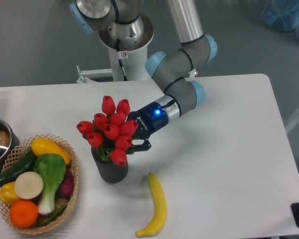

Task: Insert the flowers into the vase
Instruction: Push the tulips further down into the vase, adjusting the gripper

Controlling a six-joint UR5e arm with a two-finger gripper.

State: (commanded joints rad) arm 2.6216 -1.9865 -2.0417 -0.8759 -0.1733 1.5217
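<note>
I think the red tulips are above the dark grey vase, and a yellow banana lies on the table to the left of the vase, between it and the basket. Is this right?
Not quite. In the camera view the banana lies to the right of the vase, away from the basket, not between them. The rest holds: the red tulips stand above the vase.

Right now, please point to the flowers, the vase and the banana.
flowers [112, 131], fixed camera, a middle red bloom.
vase [111, 171], fixed camera, its dark ribbed wall.
banana [158, 203], fixed camera, mid-length of it.
</note>
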